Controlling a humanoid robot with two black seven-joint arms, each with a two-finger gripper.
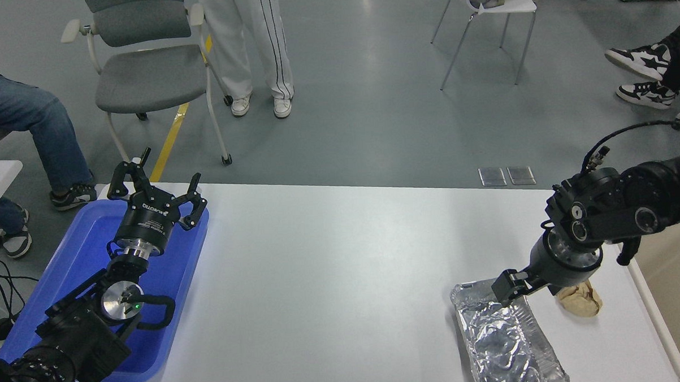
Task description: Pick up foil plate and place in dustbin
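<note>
The foil plate, a shiny wrinkled silver tray, lies on the white table at the lower right, its near end cut off by the picture's bottom edge. My right gripper hangs low over the plate's far end. It is open: one fingertip sits over the far rim, the other is mostly hidden under the wrist. The dustbin, a large beige bin with a thick pale rim, stands past the table's right edge. My left gripper is parked open at the lower left.
A crumpled tan paper ball lies just right of the plate, partly under my right wrist. A blue tray sits beneath the left arm. Chairs and people's legs are on the floor beyond the table.
</note>
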